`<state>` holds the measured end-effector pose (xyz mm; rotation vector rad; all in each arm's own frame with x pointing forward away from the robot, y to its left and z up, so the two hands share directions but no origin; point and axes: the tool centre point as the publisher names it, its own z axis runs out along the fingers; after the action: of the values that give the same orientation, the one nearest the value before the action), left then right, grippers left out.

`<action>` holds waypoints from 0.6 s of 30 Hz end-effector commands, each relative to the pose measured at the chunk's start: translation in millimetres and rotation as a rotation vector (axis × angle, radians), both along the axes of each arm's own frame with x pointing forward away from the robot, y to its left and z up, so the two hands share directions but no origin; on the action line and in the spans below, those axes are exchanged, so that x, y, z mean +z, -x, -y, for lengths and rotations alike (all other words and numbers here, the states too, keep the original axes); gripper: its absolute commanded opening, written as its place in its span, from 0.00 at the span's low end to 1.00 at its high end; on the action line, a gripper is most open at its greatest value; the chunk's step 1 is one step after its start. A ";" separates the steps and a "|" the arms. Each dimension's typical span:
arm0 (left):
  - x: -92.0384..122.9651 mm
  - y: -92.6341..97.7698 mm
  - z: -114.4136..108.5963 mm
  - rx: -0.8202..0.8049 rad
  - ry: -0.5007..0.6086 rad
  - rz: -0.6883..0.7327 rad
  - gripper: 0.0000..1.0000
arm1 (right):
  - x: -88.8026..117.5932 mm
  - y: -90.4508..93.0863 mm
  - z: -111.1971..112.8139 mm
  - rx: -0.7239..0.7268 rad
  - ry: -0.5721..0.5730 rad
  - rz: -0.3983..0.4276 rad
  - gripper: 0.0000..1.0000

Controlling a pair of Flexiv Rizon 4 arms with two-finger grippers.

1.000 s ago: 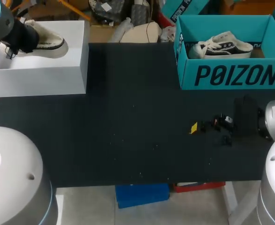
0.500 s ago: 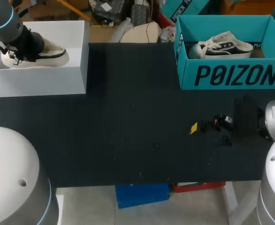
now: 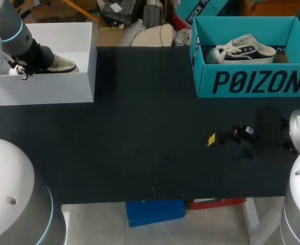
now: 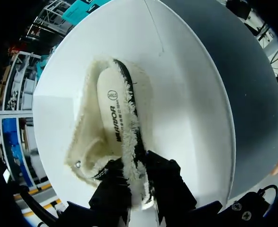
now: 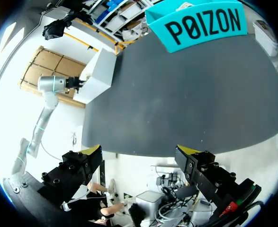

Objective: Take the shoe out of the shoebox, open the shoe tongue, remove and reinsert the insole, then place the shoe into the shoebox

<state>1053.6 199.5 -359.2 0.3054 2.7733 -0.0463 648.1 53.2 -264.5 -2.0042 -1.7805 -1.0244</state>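
Gripping fleecy cream shoe (image 4: 111,118) inside smooth white box (image 4: 191,94): left end effector (image 4: 135,163) | right end effector (image 5: 139,151): spread wide

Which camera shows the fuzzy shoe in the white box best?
The left wrist view: the fuzzy shoe fills it, insole showing, left hand pinching its rim. The head view shows only its top above the white box wall; the right wrist view hides it.

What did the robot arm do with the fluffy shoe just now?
The left gripper, shut on the fluffy cream shoe with black trim, lowered it deeper into the white cardboard shoebox. The right gripper stayed open and still. The black-and-white sneaker in the teal shoebox did not move.
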 end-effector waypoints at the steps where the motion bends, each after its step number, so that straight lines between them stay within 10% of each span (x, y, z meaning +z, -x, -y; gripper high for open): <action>1: 22.1 4.4 6.1 -0.015 -0.003 0.005 0.19 | -0.2 -0.7 -1.2 -0.001 0.001 -0.001 1.00; 10: 94.3 26.1 38.5 -0.095 -0.021 -0.074 0.11 | -0.2 -0.7 -1.2 -0.001 0.001 -0.001 1.00; 18: 138.5 65.7 78.1 -0.169 -0.046 -0.127 0.50 | -0.2 -0.7 -1.2 -0.001 0.001 -0.001 1.00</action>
<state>1009.1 130.5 -252.9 0.5573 2.8660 -0.0817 648.1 53.2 -264.5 -2.0042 -1.7805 -1.0244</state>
